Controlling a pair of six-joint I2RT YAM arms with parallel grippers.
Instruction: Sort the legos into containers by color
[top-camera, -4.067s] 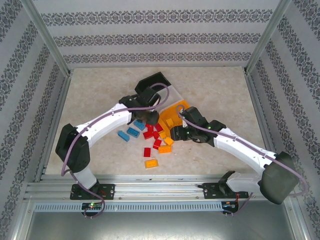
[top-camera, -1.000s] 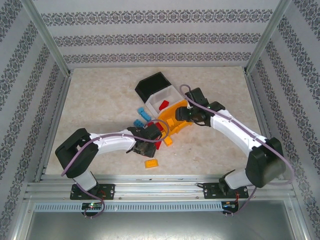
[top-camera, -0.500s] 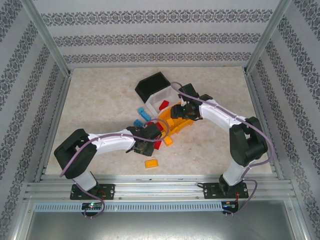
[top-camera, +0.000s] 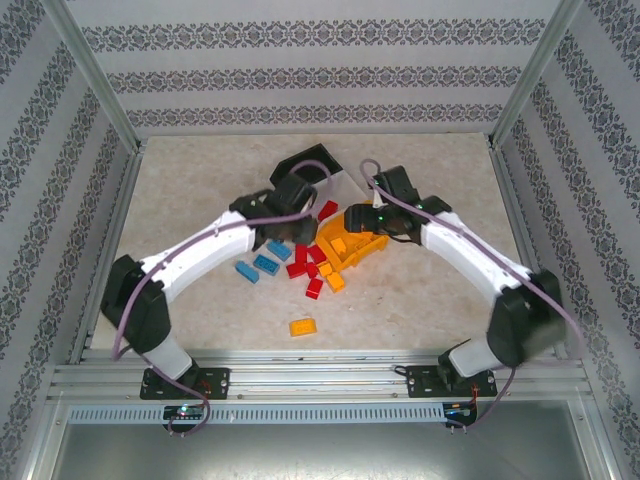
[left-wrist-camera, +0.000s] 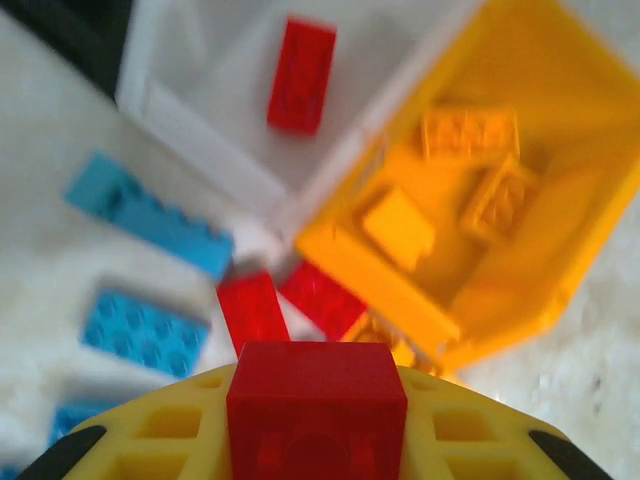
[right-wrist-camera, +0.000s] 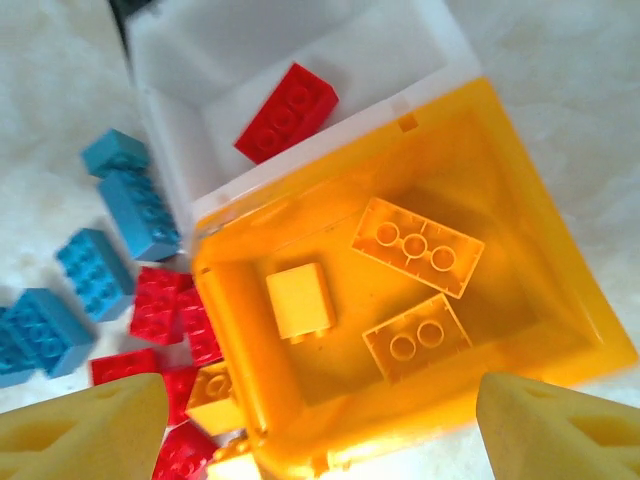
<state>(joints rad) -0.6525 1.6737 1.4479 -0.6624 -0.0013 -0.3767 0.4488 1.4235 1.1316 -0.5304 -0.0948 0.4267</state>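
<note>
Top view, arms: your left gripper (top-camera: 297, 205) is hanging just short of the white plastic bin (top-camera: 340, 195) and is the nearer arm to it. Your right gripper (top-camera: 358, 218) is hovering above the orange-yellow plastic bin (top-camera: 365, 248).
Top view, pile: red, blue and orange studded plastic bricks (top-camera: 303, 267) are lying loose on the pale marbled table (top-camera: 200, 200) between the arms.
Left wrist view, grip: your jaws are pinching a small red studded brick (left-wrist-camera: 317, 400).
Left wrist view, target: the white bin is lying ahead and to the left. A second red brick (left-wrist-camera: 302, 75) is resting inside it, its long axis pointing away from you.
Right wrist view, fingers (right-wrist-camera: 90, 430): they are standing spread with nothing between them. The orange-yellow bin is sitting directly below, holding three orange bricks (right-wrist-camera: 415, 245).
Coming move, judged: you are likely needing a short reach forward-left before letting go.
</note>
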